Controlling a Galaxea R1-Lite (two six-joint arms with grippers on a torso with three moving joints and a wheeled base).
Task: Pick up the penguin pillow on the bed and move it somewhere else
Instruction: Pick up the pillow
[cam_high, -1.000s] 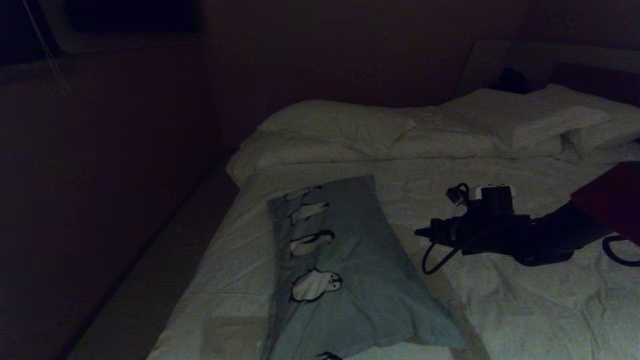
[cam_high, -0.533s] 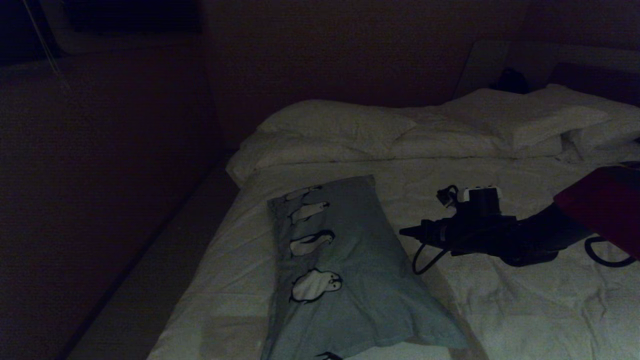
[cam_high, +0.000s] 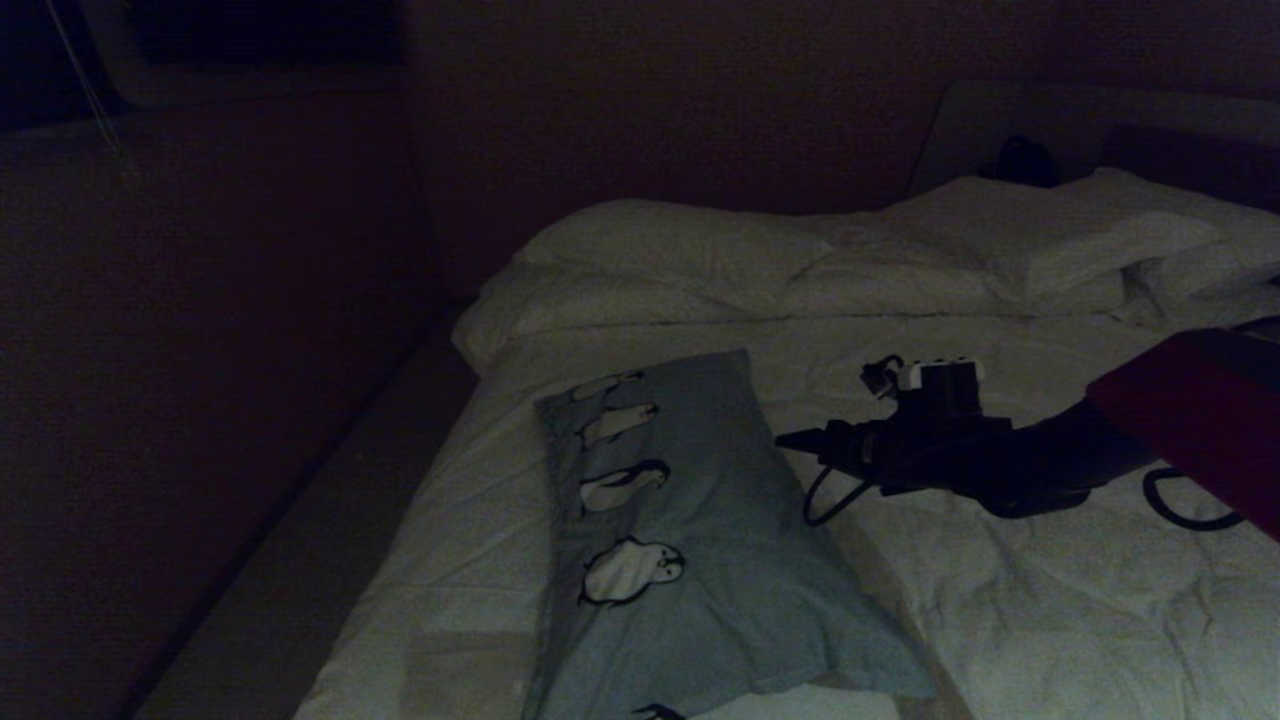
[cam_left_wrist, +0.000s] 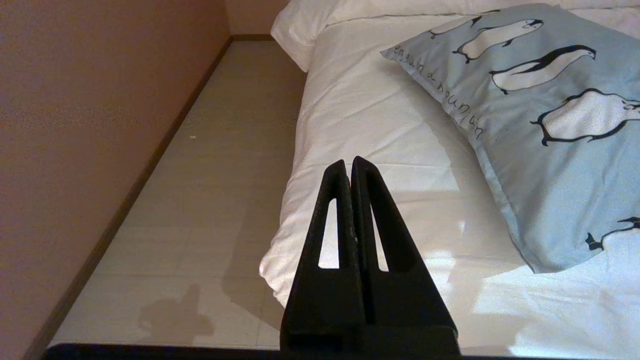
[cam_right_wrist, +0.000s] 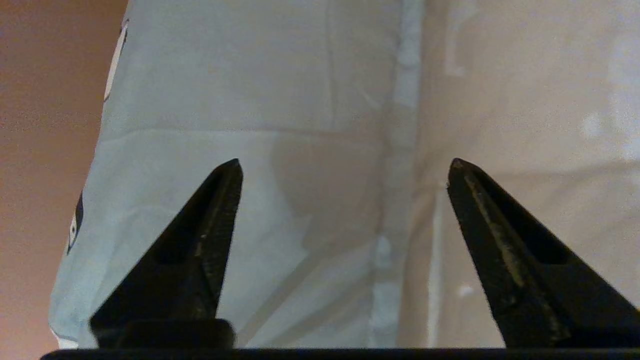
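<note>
The penguin pillow (cam_high: 690, 530), grey-blue with a row of black-and-white penguins, lies lengthwise on the left half of the bed (cam_high: 1050, 600). It also shows in the left wrist view as the penguin pillow (cam_left_wrist: 540, 125), with dark lettering along its edge. My right gripper (cam_high: 790, 440) hovers just off the pillow's right edge, pointing at it. In its wrist view the right gripper (cam_right_wrist: 345, 162) stands wide open and empty over the penguin pillow (cam_right_wrist: 240, 125), the seam running between its fingers. My left gripper (cam_left_wrist: 350, 162) is shut and parked by the bed's left side.
Plain white pillows (cam_high: 680, 245) lie across the head of the bed before a dark headboard (cam_high: 1150, 120). A strip of floor (cam_left_wrist: 200, 200) runs between the bed's left side and the wall (cam_left_wrist: 75, 125). A dark red part of my right arm (cam_high: 1200, 410) enters from the right.
My right gripper has moved left towards the pillow's right edge, and its jaws have gone from shut to wide open. The pillow lies where it was.
</note>
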